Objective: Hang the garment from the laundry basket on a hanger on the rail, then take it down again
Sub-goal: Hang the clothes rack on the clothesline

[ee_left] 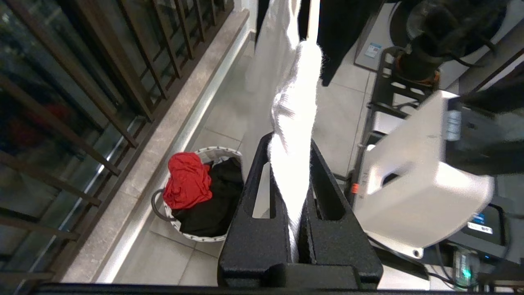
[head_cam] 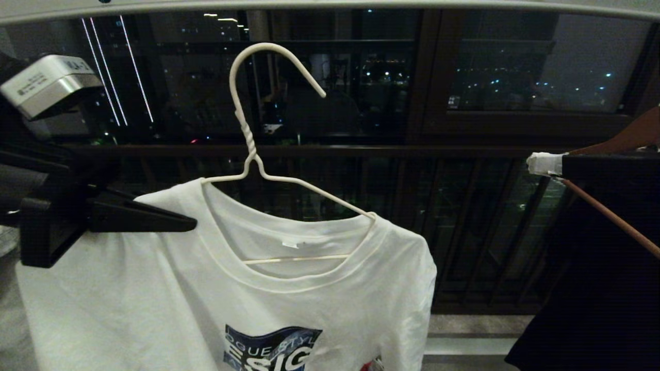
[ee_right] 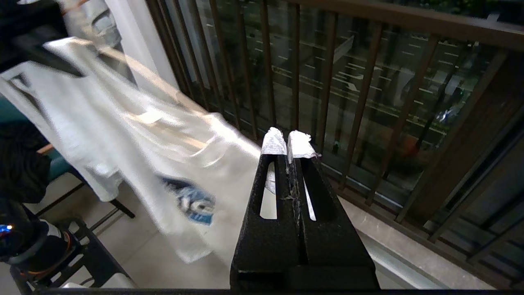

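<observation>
Grey tiled floor (ee_left: 229, 119) beside a stone ledge (ee_left: 163, 135) under the window railing, round laundry basket (ee_left: 204, 237) standing on the tiles near the ledge, red cloth (ee_left: 186, 180) and black garment (ee_left: 213, 200) inside it

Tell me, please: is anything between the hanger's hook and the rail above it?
Nothing visible. In the head view the white wire hanger, carrying the white T-shirt, has its hook just under the rail, with only open air between. The left gripper pinches the shirt's shoulder; the black garment hangs off to the side.
</observation>
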Tool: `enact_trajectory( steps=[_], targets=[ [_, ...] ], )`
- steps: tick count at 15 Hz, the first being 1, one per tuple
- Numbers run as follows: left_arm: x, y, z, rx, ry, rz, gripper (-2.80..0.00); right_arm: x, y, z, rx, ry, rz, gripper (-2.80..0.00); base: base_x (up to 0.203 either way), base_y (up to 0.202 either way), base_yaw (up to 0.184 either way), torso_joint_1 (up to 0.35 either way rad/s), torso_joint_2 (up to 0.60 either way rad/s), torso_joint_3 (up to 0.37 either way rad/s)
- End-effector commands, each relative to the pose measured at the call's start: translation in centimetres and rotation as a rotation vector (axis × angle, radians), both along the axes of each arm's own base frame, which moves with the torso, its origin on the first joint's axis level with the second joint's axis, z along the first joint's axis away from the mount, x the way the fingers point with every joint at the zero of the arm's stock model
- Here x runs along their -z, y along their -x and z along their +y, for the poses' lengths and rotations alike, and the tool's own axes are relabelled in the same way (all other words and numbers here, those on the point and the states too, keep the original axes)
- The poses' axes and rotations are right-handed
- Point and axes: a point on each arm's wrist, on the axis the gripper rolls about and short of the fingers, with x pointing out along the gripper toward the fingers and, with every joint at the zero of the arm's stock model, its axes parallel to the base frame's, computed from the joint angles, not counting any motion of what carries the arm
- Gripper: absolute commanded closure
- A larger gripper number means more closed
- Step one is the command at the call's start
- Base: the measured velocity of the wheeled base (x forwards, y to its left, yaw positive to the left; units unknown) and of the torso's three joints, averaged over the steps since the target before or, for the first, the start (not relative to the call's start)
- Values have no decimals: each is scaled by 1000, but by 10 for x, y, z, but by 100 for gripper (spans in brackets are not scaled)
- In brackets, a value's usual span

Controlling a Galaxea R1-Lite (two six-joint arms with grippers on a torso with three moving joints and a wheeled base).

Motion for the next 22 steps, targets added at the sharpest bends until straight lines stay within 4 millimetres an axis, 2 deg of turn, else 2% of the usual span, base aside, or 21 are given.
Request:
enact_trajectory(
  steps=[1, 3, 5, 12, 19, 22],
  targets=[
    [-4, 35, 2, 5, 7, -47, 0, 0, 1, 0, -2, -1, 0, 0, 0, 0, 0, 150, -331, -173],
    [-1, 48, 3, 3, 6, -49, 0, 0, 1, -1, -1, -2, -1, 0, 0, 0, 0, 153, -317, -167],
    [-1, 53, 3, 1, 7, -51, 0, -1, 1, -1, -2, -3, -3, 0, 0, 0, 0, 165, -324, -169],
    [1, 56, 4, -2, 6, -41, 0, -2, 5, -3, -10, -11, -12, 0, 0, 0, 0, 136, -292, -150],
    [-1, 48, 4, -66, 45, 95, 0, -5, 15, -10, -33, -5, -50, 0, 0, 0, 0, 0, 0, 0],
    [-1, 61, 9, -98, 51, 77, 0, -3, 12, -8, -31, 1, -42, 0, 0, 0, 0, 0, 0, 0]
  ],
)
